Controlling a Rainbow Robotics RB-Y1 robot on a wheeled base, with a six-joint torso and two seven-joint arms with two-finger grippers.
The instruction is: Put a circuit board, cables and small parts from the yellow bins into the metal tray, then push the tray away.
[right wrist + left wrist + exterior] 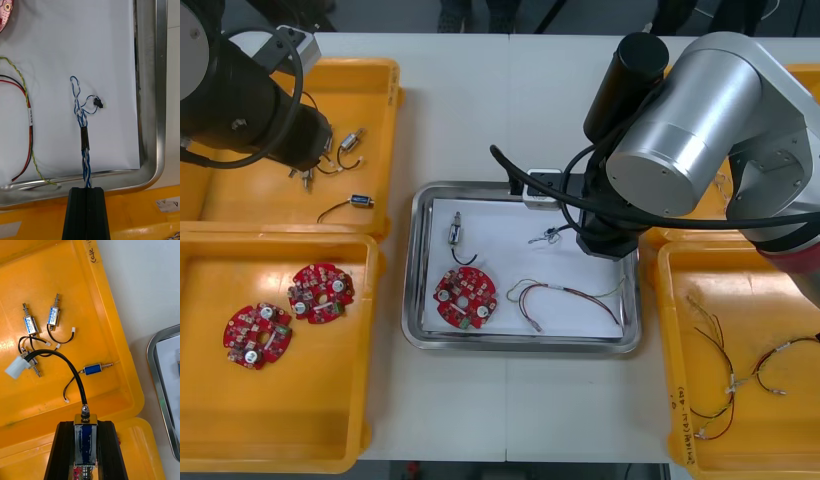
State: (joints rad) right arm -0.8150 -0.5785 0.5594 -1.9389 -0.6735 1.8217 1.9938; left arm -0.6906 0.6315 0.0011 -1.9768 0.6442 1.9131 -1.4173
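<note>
Both are closed: the left jaws grip a small metal part (85, 435) above a yellow bin (112, 382); the right jaws pinch the blue-and-white cable (83, 123) hanging over the white-lined metal tray (159, 112) on the pale worktop (470, 110).

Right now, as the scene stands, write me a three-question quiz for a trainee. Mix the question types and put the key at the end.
1. True or false: the right gripper is shut on the twisted blue and white cable, which hangs over the metal tray.
2. How many red circuit boards lie in the tray? A none, B one, C three.
3. What is the left gripper shut on?

Key: 1 true. 2 B. 3 a small metal part with a black lead.
</note>
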